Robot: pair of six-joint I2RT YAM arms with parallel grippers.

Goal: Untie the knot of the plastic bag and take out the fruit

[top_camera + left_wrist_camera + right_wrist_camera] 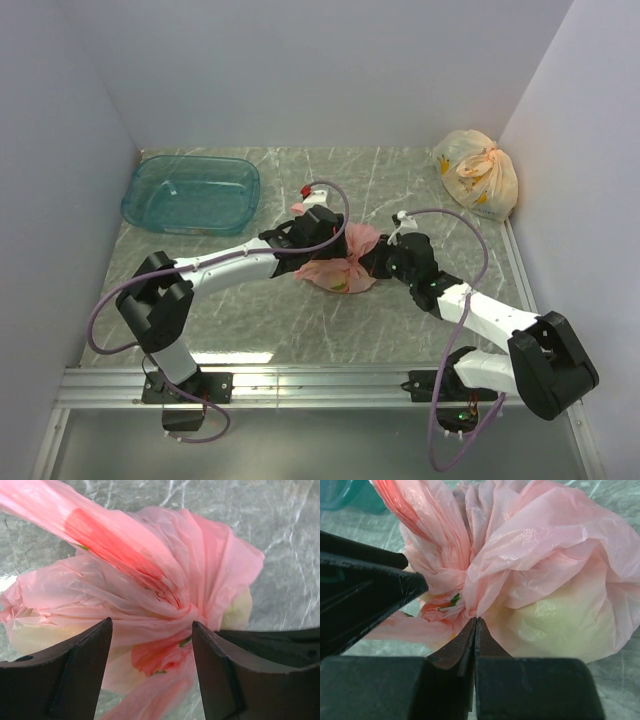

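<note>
Top external view: the knotted plastic bag is being worked at the centre of the tabletop. Film at the knot is being pinched by the closed right end effector; the left end effector is closing, still, empty, astride it. Loosening likely calls for an opposing pull. Pale fruit is being glimpsed through crinkly pink.

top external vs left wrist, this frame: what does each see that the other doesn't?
Only top external: the teal tray at back left, the pale yellow bag at back right, and both arms reaching in to the middle. Only left wrist: the left hand open, its fingers on either side of the bunched knot, which is not yet undone. Both: the pink plastic bag lying on the marbled table.
</note>
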